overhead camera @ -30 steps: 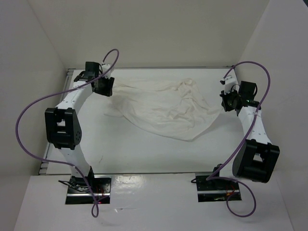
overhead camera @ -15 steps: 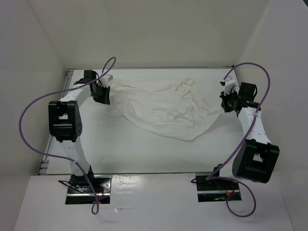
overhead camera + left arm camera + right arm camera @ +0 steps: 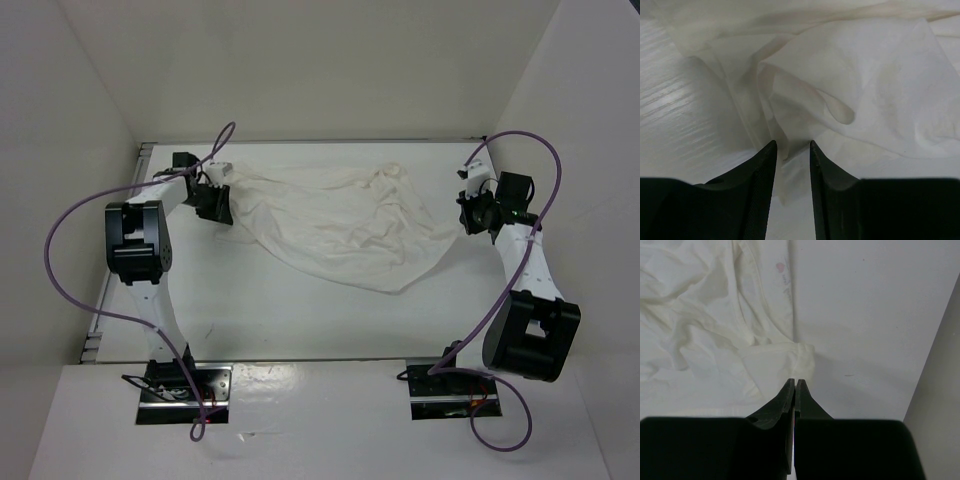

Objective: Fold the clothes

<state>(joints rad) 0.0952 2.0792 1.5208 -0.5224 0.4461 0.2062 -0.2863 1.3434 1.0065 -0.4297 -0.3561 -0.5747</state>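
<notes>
White clothes [image 3: 340, 225]: left gripper [image 3: 791, 145] has slid in, part-open astride a fold, ready to pinch; right gripper [image 3: 794, 382] grips the opposite edge.

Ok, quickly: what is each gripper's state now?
Left gripper: open, a fold of the clothes between the jaws.
Right gripper: closed on the clothes' edge.

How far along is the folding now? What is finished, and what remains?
Done: no fold shows yet; the clothes lie spread and wrinkled on the table. In hand: the right gripper is shut at the right corner, apparently pinching it; the left gripper has its jaws apart around a bunched edge on the left side. Left: close the left grip, flatten the cloth, and make every fold.
</notes>
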